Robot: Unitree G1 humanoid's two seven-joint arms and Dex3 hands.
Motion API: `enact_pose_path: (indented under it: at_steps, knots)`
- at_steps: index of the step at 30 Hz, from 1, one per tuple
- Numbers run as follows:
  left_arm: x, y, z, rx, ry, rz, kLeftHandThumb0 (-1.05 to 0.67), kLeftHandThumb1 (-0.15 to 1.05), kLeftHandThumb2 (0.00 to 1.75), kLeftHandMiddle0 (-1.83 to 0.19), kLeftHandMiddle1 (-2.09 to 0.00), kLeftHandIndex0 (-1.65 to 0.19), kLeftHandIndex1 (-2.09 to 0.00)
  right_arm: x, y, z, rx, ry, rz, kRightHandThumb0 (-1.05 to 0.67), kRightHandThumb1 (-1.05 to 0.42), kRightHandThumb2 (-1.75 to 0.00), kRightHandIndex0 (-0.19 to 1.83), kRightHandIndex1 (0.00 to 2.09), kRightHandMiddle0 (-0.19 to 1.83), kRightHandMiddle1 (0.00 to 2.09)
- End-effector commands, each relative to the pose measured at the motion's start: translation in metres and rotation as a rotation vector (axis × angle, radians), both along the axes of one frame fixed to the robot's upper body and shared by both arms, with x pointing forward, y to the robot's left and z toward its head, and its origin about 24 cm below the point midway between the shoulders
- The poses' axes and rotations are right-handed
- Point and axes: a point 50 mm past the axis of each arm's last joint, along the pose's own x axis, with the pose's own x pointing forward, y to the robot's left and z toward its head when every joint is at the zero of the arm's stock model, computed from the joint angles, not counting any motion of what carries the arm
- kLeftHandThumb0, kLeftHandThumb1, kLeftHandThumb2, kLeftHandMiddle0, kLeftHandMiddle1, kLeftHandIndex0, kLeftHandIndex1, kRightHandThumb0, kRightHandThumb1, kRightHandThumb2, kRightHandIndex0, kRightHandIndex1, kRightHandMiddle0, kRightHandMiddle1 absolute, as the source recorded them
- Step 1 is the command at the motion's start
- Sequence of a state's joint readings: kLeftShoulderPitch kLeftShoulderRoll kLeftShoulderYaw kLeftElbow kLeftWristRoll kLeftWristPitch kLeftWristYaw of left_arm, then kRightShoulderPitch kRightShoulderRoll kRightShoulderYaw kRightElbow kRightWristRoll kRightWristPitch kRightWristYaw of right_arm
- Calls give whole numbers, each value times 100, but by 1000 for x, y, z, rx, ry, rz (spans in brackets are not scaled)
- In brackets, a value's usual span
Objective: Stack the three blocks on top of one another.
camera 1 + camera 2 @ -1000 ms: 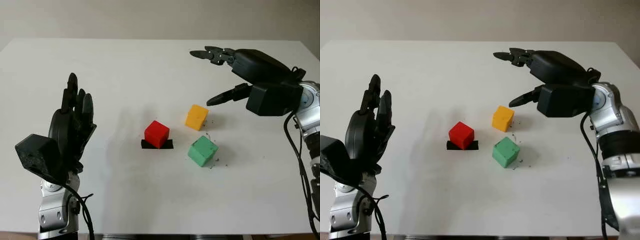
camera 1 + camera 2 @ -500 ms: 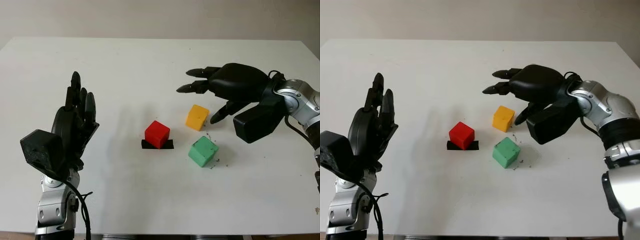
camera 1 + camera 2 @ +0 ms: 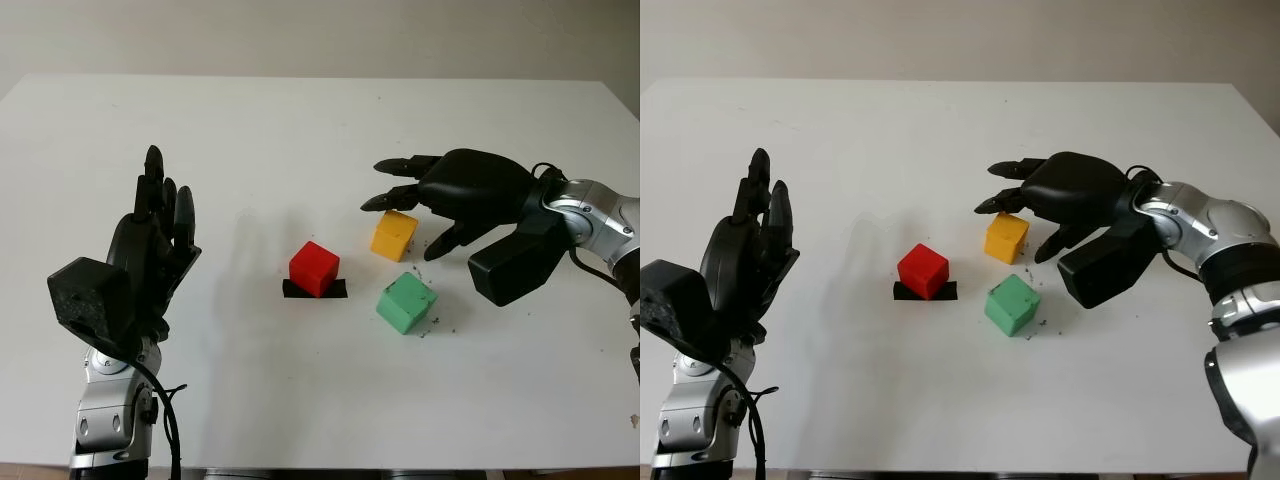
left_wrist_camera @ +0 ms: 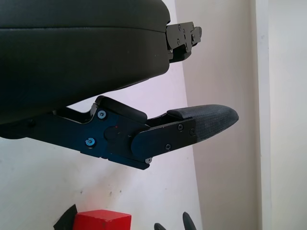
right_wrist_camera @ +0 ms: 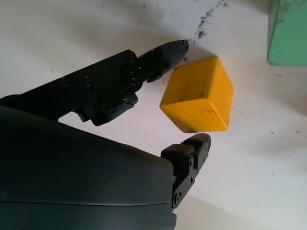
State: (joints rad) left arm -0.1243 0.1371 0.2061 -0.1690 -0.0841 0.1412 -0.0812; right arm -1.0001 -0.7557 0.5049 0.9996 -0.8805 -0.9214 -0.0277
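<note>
At two o'clock of the red block point(image 3: 314, 267), my right hand point(image 3: 470, 190) hovers unclenched, fingers point(image 5: 144, 62) straddling the yellow block point(image 5: 199, 96); left hand point(image 3: 150, 250) open at nine.

Red block point(image 3: 314, 267); yellow block point(image 3: 394, 234); green block point(image 3: 405, 302)

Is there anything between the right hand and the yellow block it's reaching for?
Nothing visible. The right hand is open around the yellow block, fingers on either side with bare table in the gaps. The green block and red block sit apart, nearer the robot.
</note>
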Motion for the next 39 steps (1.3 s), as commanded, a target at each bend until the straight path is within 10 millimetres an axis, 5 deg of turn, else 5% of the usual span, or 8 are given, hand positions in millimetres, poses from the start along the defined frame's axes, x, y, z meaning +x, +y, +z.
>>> enact_pose_path:
  at_steps: [1,11,12,15,19,29,39]
  knots:
    - [-2,0,3,17,-11,-2,-74,105,64,15,-5,17,-4,2,5,1,13,-15,15,-44,-89,-7,15,6,48,15]
    - [-4,-1,2,38,-12,3,-70,105,65,16,-5,17,-4,5,10,-7,20,-16,15,-42,-98,-7,14,6,60,24]
    - [-4,-1,2,41,-12,3,-70,105,66,16,-5,18,-4,5,11,-6,35,-24,20,-42,-100,-7,14,6,59,34]
    - [-4,-1,1,62,-3,-2,-68,105,67,16,-5,17,-5,5,12,-5,59,-43,29,-39,-104,-6,18,6,38,107]
    - [-2,-2,1,93,-2,-4,-67,105,69,15,-6,17,-5,5,12,-1,62,-56,35,-40,-103,-5,20,6,33,137]
    - [-1,-4,0,115,-4,1,-66,105,69,15,-5,16,-5,8,10,15,92,-104,27,-40,-98,-4,23,7,34,140]
    - [0,-7,0,102,-12,-4,-65,105,69,16,-5,16,-5,13,38,63,106,-165,103,-36,-90,-5,33,7,55,109]
